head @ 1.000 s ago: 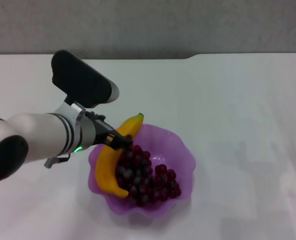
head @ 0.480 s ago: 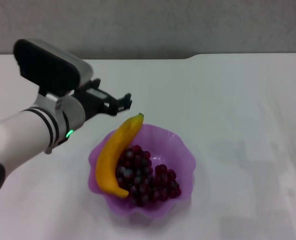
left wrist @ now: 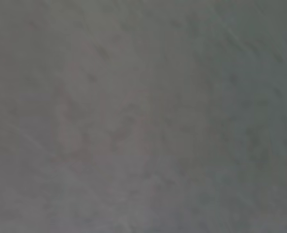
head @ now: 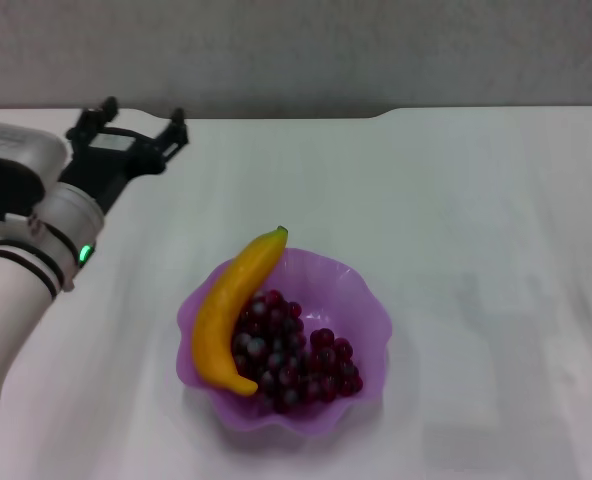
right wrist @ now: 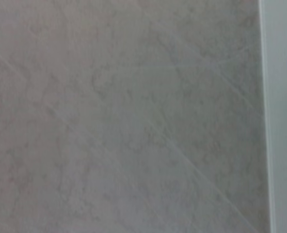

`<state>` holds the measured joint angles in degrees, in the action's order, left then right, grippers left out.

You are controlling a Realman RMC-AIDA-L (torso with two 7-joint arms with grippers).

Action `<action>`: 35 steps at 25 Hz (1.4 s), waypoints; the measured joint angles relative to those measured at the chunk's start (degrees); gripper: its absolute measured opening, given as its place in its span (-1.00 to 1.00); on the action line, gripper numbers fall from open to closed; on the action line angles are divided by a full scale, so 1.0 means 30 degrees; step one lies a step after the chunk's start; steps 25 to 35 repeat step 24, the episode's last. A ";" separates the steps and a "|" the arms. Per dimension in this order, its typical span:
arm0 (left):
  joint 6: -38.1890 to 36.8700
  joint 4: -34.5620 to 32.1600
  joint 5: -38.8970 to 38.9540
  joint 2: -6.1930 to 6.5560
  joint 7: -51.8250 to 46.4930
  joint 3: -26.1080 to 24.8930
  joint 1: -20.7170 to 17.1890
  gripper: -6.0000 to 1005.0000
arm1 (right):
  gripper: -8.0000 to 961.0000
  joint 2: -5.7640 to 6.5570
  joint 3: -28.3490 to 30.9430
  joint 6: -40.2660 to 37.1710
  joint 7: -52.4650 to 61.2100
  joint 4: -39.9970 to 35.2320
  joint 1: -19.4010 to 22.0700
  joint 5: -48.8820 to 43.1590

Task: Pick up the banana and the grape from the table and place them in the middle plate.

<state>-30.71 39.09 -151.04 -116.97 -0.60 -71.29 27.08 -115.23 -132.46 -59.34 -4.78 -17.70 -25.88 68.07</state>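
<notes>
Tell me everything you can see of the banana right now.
The banana is smooth, yellow-orange and curved, with a small green stem tip. It lies in the purple plate along its left side, the stem end poking over the far rim and the other end down among the grapes, which touch its inner curve. Nothing grips it; the left end effector is open, far off.

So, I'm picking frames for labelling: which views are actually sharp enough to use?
Head view: sharp, evenly lit, the curved yellow banana and dark red-purple grape bunch clear in the translucent purple scalloped plate, left end effector open at the far left. Left wrist view: featureless grey blur. Right wrist view: only a pale mottled surface.
</notes>
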 joint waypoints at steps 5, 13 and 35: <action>-0.3183 -0.3596 0.1169 -0.0005 -0.0001 0.0288 0.1372 0.78 | 0.84 0.0001 -0.0037 0.0051 -0.0016 0.0065 -0.0354 -0.0051; -0.4479 -0.6612 0.1374 -0.0003 0.0162 0.0194 0.2547 0.78 | 0.84 -0.0003 -0.0069 0.0867 -0.0018 0.0561 -0.1303 -0.0112; -0.4316 -0.6996 0.1420 0.0013 0.0302 0.0095 0.3364 0.78 | 0.84 0.0007 0.0019 0.2504 -0.0019 0.0586 -0.2228 0.0005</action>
